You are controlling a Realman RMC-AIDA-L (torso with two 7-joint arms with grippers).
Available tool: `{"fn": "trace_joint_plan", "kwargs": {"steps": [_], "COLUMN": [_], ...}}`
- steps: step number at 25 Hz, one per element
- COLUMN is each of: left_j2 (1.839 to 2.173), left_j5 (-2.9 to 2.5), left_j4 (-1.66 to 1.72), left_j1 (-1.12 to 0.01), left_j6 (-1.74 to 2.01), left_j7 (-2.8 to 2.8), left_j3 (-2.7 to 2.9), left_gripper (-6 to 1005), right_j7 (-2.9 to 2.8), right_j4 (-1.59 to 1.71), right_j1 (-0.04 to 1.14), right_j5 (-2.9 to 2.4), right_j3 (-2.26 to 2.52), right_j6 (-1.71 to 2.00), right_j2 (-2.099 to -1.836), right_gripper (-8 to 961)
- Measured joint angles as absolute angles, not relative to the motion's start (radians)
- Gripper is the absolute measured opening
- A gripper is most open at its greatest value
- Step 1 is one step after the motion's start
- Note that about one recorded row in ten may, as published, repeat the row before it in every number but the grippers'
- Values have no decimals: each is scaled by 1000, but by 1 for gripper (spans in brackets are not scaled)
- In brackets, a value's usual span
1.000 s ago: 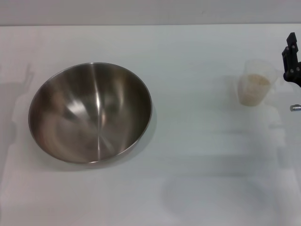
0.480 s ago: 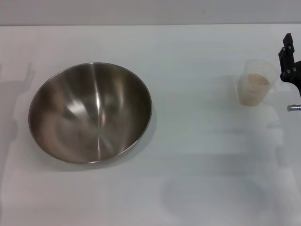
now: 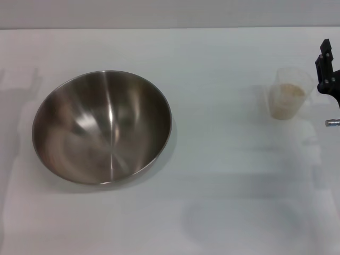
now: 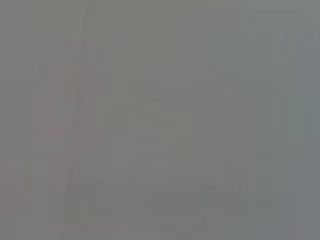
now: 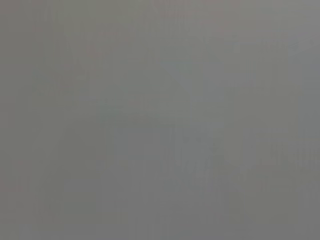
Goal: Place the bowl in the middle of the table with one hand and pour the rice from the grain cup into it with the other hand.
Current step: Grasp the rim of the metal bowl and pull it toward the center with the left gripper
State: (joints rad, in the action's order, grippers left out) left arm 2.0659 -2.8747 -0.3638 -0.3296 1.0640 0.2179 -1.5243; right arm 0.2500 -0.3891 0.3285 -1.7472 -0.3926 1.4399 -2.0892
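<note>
A white table [image 3: 223, 175] is seen from the head view, filling almost all of it, with a grey strip of wall along the 12 o'clock edge. Toward 9 o'clock from the middle of the table a large steel bowl [image 3: 102, 127] is set upright on the surface; its shiny inside is bare, and only reflections are shown in it. The bowl is placed left of the table's middle, not on it. Faint shadows are cast on the table at its 9 o'clock side and below it toward 6 o'clock. Well apart from the bowl, toward 3 o'clock, a small clear cup [image 3: 289, 93] is stood upright, and rice [image 3: 289, 91] is held inside it, filling it to a level below the rim. Nothing lies between bowl and cup; the stretch of table between them is plain white. Just beside the cup, at its 3 o'clock side, the right gripper [image 3: 326, 71] is cut off by the edge of the view: only black parts and a small silver stub below them are shown. Whether contact with the cup is made cannot be told, and whether its fingers are open or closed cannot be told either. The left gripper is not shown in the head view. Both wrist views are filled by a flat grey blur in which nothing can be made out.
</note>
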Motion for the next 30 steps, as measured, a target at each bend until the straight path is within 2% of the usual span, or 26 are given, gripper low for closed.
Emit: {"fn": "trace_joint_plan", "kwargs": {"steps": [3, 6, 7, 10, 15, 16, 18, 20, 22, 24, 25, 26, 28, 30], "left_j2": [2053, 2003, 2003, 1940, 1891, 1891, 1875, 1878, 1905, 1947, 2010, 2010, 2053, 2060], "left_j5": [-2882, -2887, -2887, -2888, -2888, -2888, -2887, -2884, -2878, -2863, -2822, -2822, -2779, -2735], "left_j4": [-440, -632, -632, -898, -1150, -1150, -1295, -1367, -1473, -1565, -1664, -1664, -1723, -1775], "left_j1": [-301, -244, -244, -199, -184, -184, -188, -190, -189, -191, -209, -209, -236, -269], "left_j6": [1004, 819, 819, 540, 186, 186, -91, -237, -438, -617, -837, -837, -990, -1134], "left_j7": [269, 336, 336, 362, 372, 372, 321, 275, 199, 106, -32, -32, -132, -165], "left_j3": [-1490, -1433, -1433, -1415, -1427, -1427, -1430, -1442, -1487, -1546, -1642, -1642, -1723, -1775], "left_gripper": [813, 812, 811, 797, 761, 753, 739, 740, 740, 740, 741, 741, 741, 741], "right_j7": [250, 250, 250, 250, 250, 250, 250, 250, 250, 250, 250, 250, 250, 250], "right_j4": [-388, -387, -385, -379, -378, -378, -374, -370, -370, -367, -359, -359, -350, -337], "right_j1": [331, 335, 337, 343, 344, 344, 344, 344, 344, 344, 351, 351, 358, 369], "right_j5": [-1747, -1747, -1747, -1747, -1747, -1747, -1747, -1747, -1747, -1747, -1747, -1747, -1747, -1747], "right_j3": [-393, -393, -393, -393, -393, -393, -393, -393, -393, -393, -391, -391, -383, -371], "right_j6": [1437, 1429, 1428, 1426, 1426, 1426, 1426, 1426, 1426, 1426, 1426, 1426, 1426, 1424], "right_j2": [-2089, -2088, -2088, -2088, -2086, -2086, -2086, -2086, -2086, -2085, -2085, -2085, -2085, -2085], "right_gripper": [500, 501, 501, 501, 501, 501, 501, 501, 501, 501, 501, 501, 501, 501]}}
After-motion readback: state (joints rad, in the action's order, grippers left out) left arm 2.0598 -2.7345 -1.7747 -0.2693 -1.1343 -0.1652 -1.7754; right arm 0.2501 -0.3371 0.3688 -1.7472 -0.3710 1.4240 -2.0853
